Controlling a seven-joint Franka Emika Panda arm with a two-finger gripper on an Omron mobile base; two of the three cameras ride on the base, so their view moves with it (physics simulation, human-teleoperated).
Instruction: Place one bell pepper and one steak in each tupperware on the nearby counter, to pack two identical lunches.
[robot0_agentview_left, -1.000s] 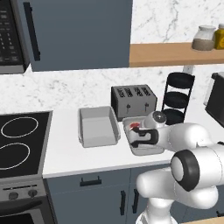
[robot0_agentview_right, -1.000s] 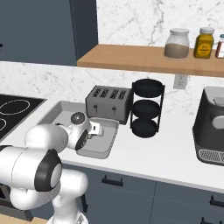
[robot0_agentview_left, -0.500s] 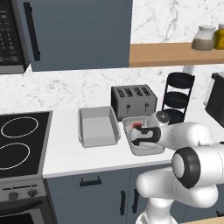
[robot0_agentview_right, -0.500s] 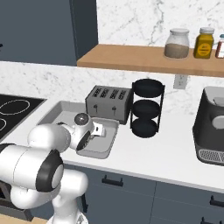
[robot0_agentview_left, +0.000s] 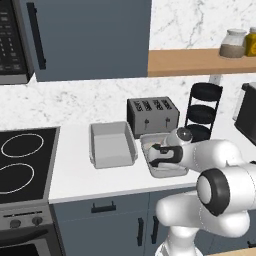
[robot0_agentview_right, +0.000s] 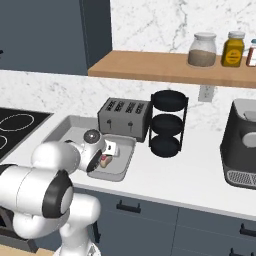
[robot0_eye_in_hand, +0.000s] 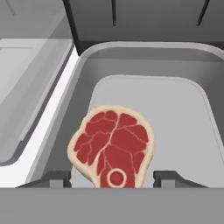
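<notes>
Gripper (robot0_eye_in_hand: 112, 177) open, fingers clear of steak (robot0_eye_in_hand: 112, 148); steak lies in tray (robot0_eye_in_hand: 183, 109), frame centre.

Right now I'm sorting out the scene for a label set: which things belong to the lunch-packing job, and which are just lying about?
Job:
steak, lying in the right tupperware
left tupperware
counter
gripper, jaws apart either side of the steak

Lying about:
toaster
black tiered rack
stovetop
shelf jars
</notes>
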